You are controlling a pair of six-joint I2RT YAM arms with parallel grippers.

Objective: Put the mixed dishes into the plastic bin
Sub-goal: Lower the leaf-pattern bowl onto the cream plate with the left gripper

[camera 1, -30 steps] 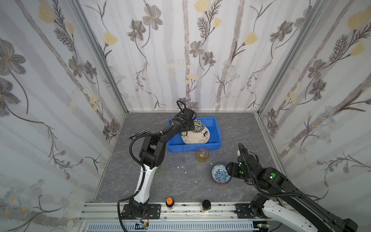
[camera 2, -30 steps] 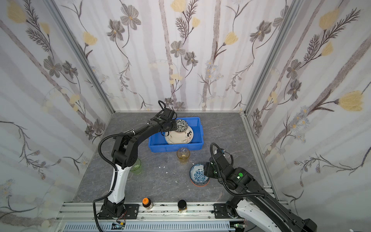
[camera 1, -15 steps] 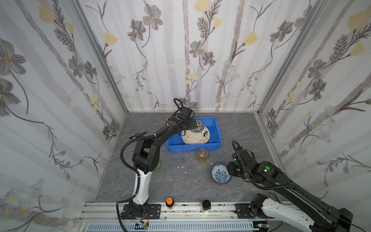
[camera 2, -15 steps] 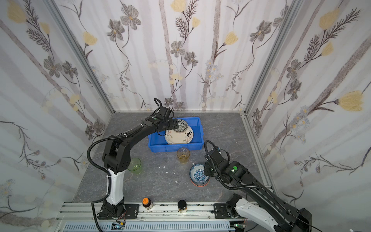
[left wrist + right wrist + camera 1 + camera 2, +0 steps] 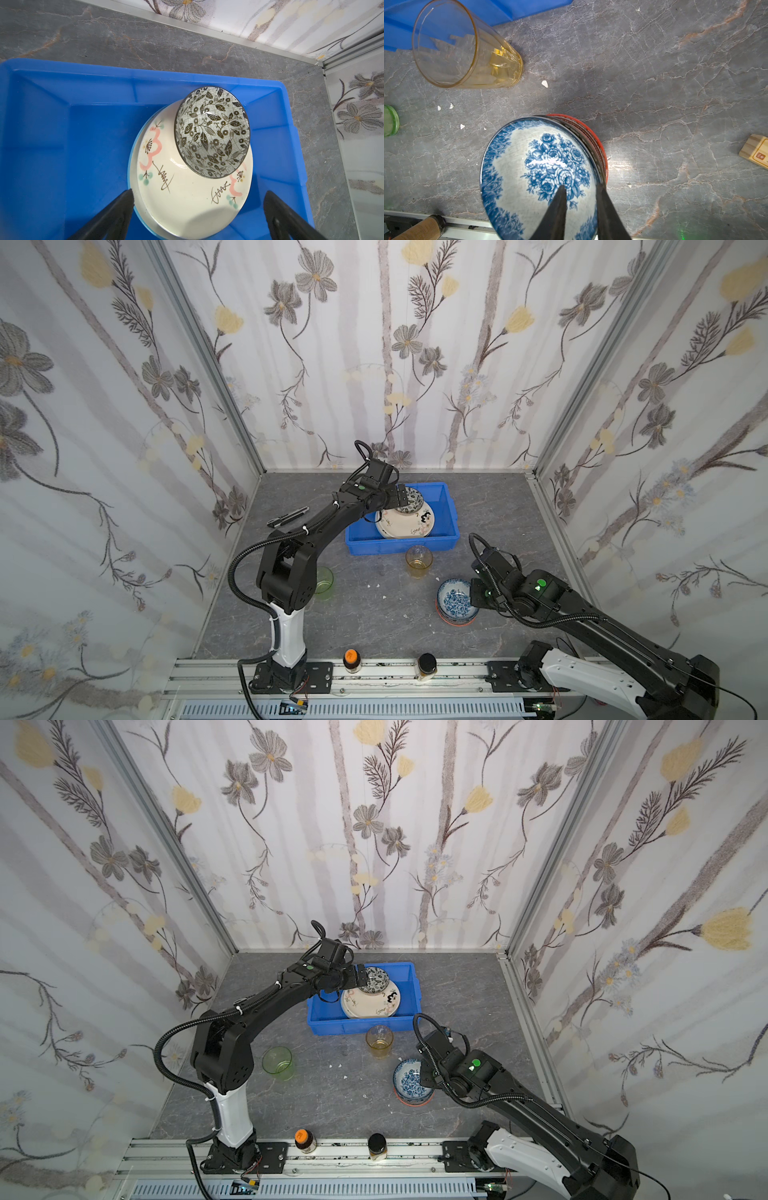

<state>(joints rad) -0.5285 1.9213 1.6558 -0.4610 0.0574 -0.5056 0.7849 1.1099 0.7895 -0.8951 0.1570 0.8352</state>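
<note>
1 green tumbler (image 5: 278,1063) stands upright at far left, beside the left arm's base. Next, the left gripper (image 5: 198,195) hangs over the blue plastic bin (image 5: 62,124), jaws spread wide and holding nothing. Below it, inside the bin, the black-white leaf bowl (image 5: 212,133) rests on a cream plate (image 5: 187,197). Just in front of the bin stands the amber tumbler (image 5: 419,561). Further right, the right gripper (image 5: 580,187) straddles the rim of the blue floral bowl (image 5: 529,166), which is nested in the orange bowl (image 5: 598,145). Its jaws are narrowed, 1 finger inside and 1 outside; whether they actually pinch the rim I cannot tell.
</note>
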